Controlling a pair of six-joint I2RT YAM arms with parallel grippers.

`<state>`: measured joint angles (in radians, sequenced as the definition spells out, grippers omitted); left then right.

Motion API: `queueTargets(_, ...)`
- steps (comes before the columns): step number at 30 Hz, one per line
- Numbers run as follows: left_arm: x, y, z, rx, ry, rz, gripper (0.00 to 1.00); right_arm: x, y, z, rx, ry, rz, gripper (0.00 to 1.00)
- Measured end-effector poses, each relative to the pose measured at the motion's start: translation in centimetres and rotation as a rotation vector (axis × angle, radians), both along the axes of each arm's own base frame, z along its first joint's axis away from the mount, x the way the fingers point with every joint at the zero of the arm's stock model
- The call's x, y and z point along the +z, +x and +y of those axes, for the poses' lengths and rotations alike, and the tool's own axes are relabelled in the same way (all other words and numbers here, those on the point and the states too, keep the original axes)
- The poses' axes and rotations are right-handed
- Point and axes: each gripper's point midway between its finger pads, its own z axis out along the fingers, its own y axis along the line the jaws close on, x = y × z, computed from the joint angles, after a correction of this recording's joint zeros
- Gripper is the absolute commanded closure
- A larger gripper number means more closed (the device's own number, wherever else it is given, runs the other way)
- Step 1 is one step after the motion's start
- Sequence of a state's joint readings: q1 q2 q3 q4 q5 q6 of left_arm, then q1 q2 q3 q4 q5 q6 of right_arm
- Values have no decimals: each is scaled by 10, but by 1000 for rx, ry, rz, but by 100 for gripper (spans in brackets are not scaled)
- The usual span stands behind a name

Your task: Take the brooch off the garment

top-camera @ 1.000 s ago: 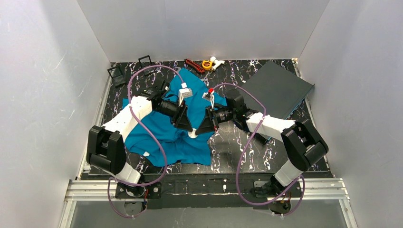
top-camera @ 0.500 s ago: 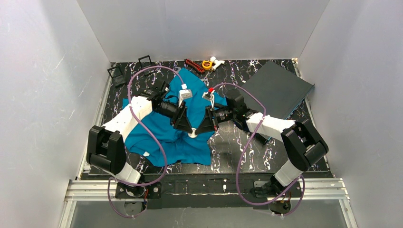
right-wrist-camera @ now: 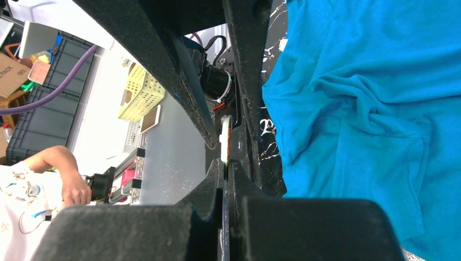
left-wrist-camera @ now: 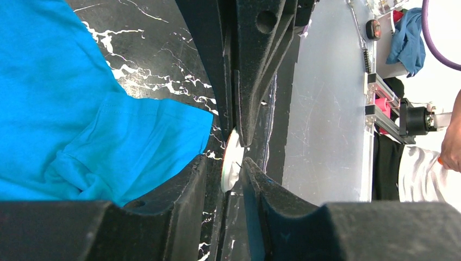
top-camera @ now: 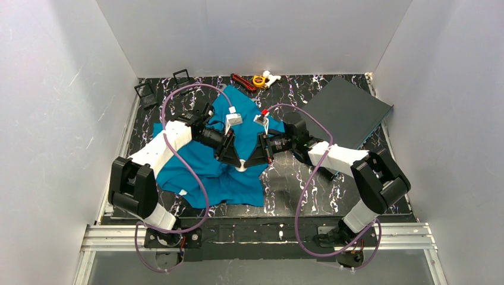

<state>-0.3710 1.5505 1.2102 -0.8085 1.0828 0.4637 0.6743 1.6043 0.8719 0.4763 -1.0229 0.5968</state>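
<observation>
The teal-blue T-shirt (top-camera: 229, 185) lies crumpled on the black marbled table, mostly under my left arm. The brooch (top-camera: 242, 168), a small white disc, sits at the shirt's right edge where both grippers meet. In the left wrist view the brooch (left-wrist-camera: 232, 160) is edge-on over bare table, just beside the shirt (left-wrist-camera: 81, 109). My left gripper (left-wrist-camera: 225, 163) is open, with its jaws a little apart on either side of the disc. My right gripper (right-wrist-camera: 224, 163) is shut on the brooch's (right-wrist-camera: 224, 133) rim, with the shirt (right-wrist-camera: 369, 109) to its right.
A flat dark grey board (top-camera: 347, 110) lies at the back right. Two small black frames (top-camera: 145, 92) stand at the back left. Red, yellow and white small tools (top-camera: 258, 80) lie against the back wall. White walls enclose the table.
My left arm has barely moved. Both grippers stay at the brooch, and the shirt has not moved.
</observation>
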Motion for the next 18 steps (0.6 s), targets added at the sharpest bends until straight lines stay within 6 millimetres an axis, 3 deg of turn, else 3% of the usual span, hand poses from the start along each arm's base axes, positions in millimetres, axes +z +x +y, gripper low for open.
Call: queueTargets(18, 0, 2, 0, 21, 27, -47, 89, 2, 3, 2, -25, 14, 73, 99)
